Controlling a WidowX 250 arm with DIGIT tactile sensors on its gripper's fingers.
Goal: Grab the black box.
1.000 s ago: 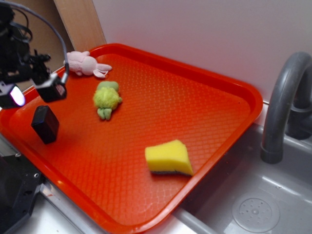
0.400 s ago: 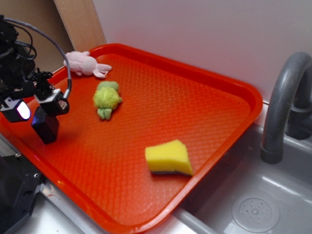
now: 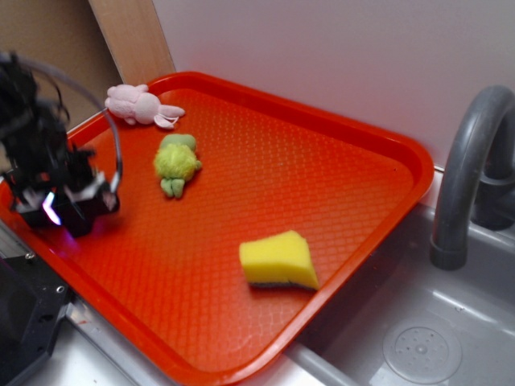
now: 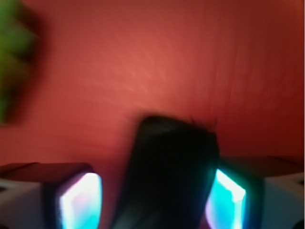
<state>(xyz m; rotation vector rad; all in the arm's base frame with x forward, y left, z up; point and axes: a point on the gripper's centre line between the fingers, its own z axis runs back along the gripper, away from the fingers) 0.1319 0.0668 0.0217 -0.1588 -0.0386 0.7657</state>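
Wrist view shows us the black box (image 4: pixel 167 176) between our gripper (image 4: pixel 152 198) fingers (image 4: pixel 78 200), spread open, one side touching, on the red tray (image 4: pixel 157 62)

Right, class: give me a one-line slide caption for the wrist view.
Black box framed between the open gripper fingers over the red tray.

I am seeing a red tray (image 3: pixel 338 137) sitting beside a grey sink (image 3: pixel 418 338), with a grey faucet (image 3: pixel 467 169) arching over the basin. On the tray, a yellow sponge (image 3: pixel 278 260) is lying near the front edge, a green plush toy (image 3: pixel 177 163) is resting further back, and a pink plush bunny (image 3: pixel 138 104) is lying in the far corner.
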